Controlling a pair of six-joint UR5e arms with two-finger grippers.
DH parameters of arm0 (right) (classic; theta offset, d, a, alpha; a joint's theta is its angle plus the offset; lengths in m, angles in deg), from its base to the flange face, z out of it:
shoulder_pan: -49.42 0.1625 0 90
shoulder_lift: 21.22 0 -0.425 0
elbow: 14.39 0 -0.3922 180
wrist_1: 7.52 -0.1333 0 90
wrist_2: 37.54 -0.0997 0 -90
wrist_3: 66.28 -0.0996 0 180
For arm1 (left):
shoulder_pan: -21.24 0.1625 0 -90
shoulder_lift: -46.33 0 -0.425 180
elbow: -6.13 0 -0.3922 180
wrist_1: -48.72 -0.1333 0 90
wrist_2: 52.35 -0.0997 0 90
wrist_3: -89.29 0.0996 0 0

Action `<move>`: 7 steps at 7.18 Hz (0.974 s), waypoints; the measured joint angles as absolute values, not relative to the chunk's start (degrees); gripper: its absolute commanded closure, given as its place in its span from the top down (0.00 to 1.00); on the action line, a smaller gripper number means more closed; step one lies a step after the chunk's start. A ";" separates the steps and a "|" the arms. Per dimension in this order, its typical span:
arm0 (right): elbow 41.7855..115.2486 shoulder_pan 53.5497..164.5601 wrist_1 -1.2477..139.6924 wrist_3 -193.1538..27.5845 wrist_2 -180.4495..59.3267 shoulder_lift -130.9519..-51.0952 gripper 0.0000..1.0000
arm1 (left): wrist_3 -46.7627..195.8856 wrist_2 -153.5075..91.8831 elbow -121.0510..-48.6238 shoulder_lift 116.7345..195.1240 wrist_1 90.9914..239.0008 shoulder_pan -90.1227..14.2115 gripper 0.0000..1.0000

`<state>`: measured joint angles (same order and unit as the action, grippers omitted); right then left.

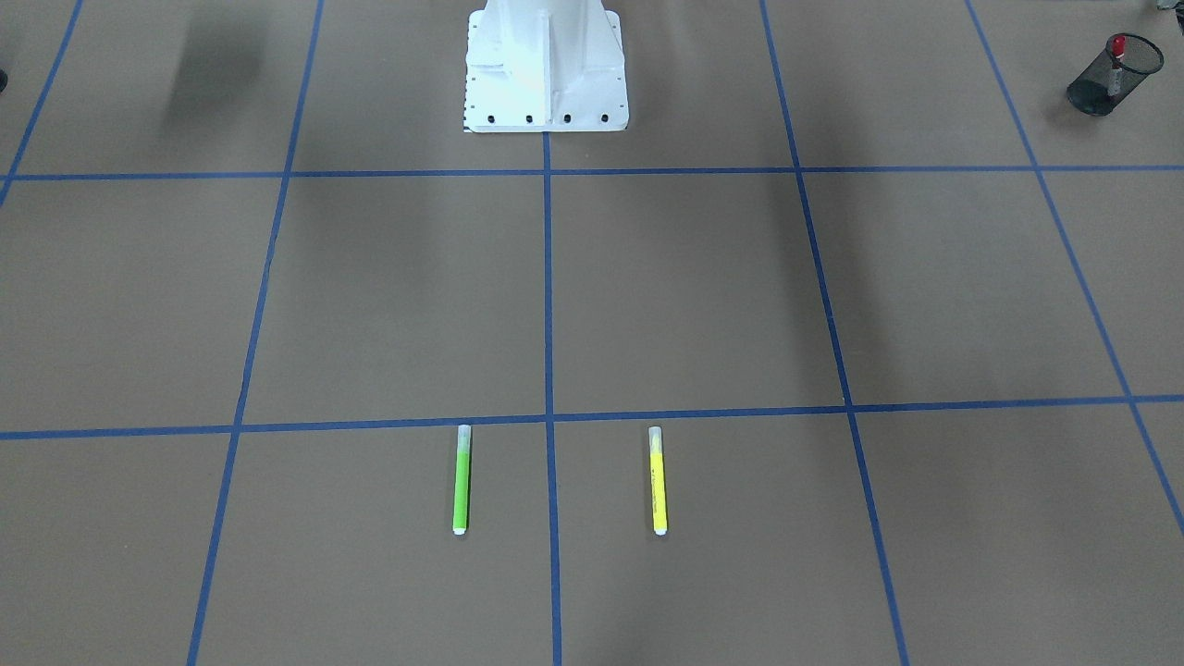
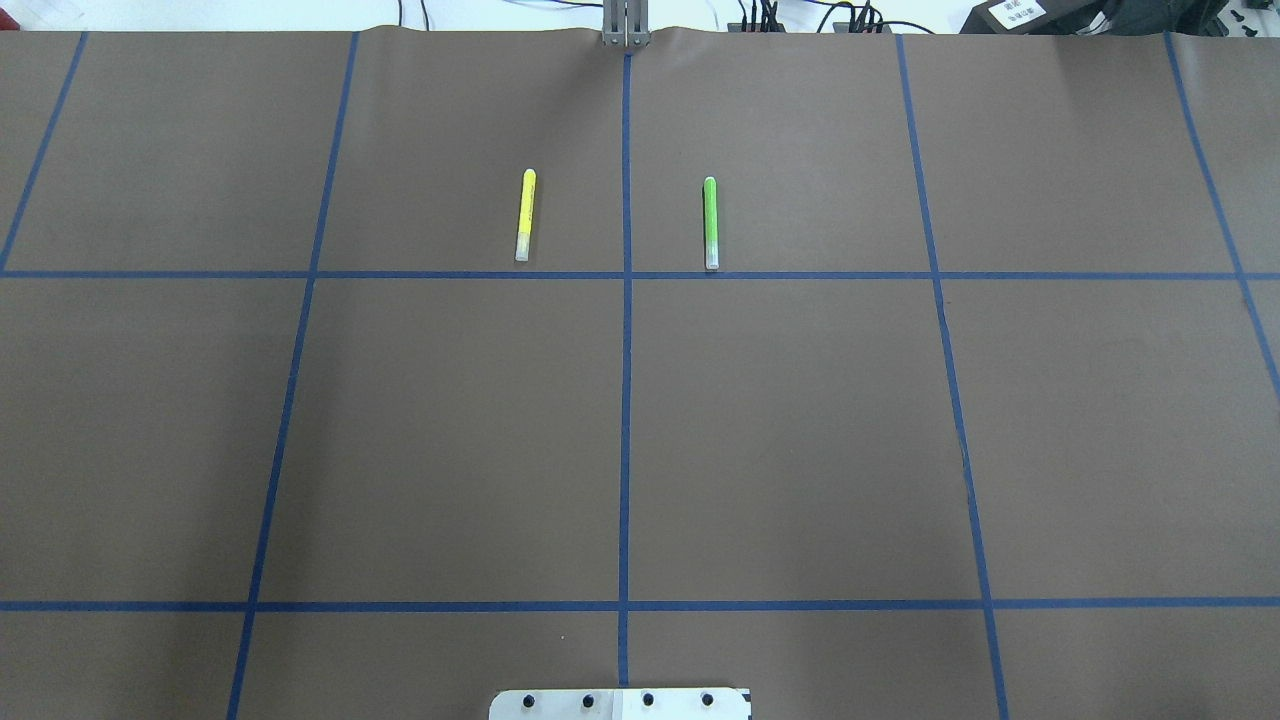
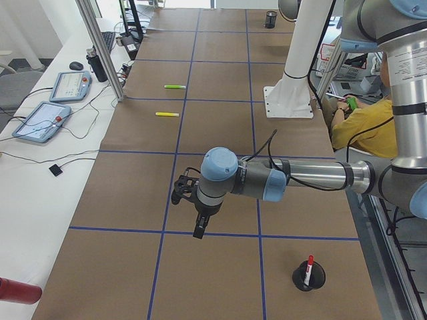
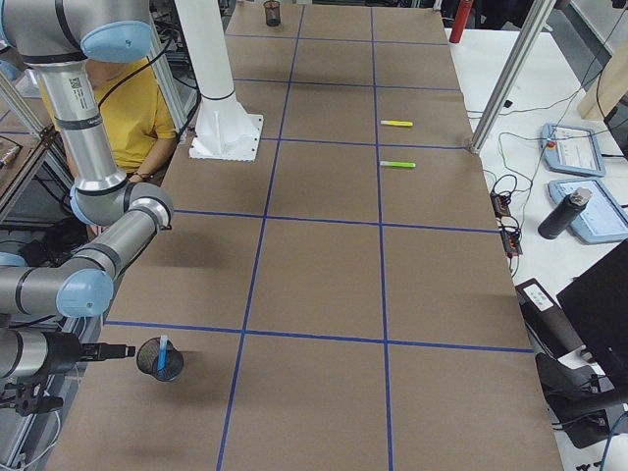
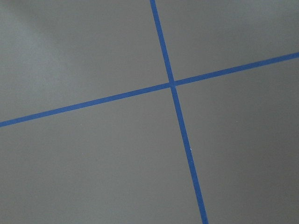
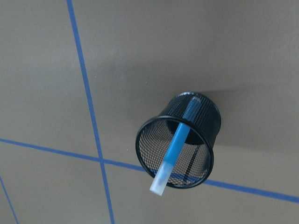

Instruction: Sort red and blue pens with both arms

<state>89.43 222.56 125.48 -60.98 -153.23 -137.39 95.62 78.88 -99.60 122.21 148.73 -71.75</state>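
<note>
Nearly upright, blue highlighter (image 6: 175,149) leans in mesh cup (image 6: 211,122); state of jaws: cannot tell.

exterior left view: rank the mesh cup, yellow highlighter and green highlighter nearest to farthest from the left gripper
1. mesh cup holding the red marker, at the near end, closest to the left gripper
2. yellow highlighter, mid-table
3. green highlighter, just beyond it

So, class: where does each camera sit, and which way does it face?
Front-facing: across table, facing pedestal.
Overhead: behind robot, downward; pedestal edge.
Exterior left: left end; left arm near.
Exterior right: right end; right arm near.
Left wrist: down, tape cross.
Right wrist: down, mesh cup, blue highlighter.
Shared: first two show green highlighter, yellow highlighter.
</note>
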 measured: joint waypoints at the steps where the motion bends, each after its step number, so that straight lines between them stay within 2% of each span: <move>1: 90.50 218.33 121.90 -60.72 -155.07 -137.00 1.00 | 95.62 78.87 -99.58 121.74 148.85 -71.75 1.00; 4: 96.24 202.88 113.42 -61.29 -158.80 -135.04 1.00 | 95.54 78.87 -99.46 121.00 148.85 -71.75 1.00; 7: 97.32 187.24 101.68 -61.56 -164.22 -134.48 1.00 | 95.53 78.93 -99.40 120.96 148.82 -71.75 1.00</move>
